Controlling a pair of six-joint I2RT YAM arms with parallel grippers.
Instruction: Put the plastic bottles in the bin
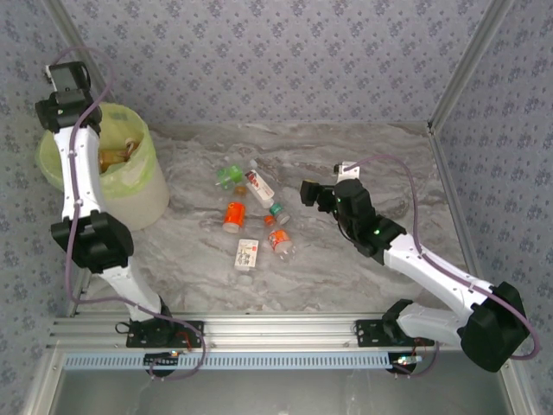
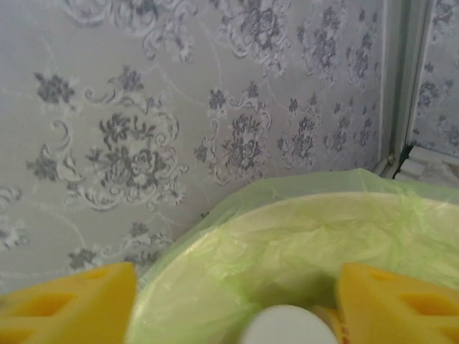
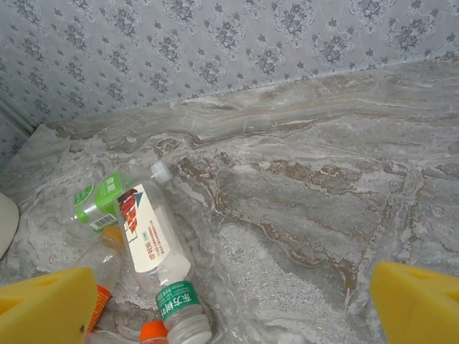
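The left gripper has its yellow fingers spread wide, pinching nothing. A white rounded shape sits low in the gap between them, and I cannot tell what it is. Right under those fingers gapes the mouth of the tall round white bin, its rim wrapped in a crinkled, translucent yellow-green plastic bag. Seen from overhead, the bin stands at the far left of the table, against the flowered grey wallpaper, with orange-brown things lying inside it.

The right gripper is also splayed fully apart and empty, hanging over the grey-veined marble tabletop. By its left finger lies a clear bottle with a white cap and a white label bearing a red picture. Beyond that one is a green-labelled bottle, and the white-labelled one has a green band of white lettering round its neck.

From above, the small clear plastic bottles lie on their sides in a loose cluster mid-table, just left of the right gripper and well apart from the bin. Among them are an orange-labelled bottle and a white-labelled bottle with red print.
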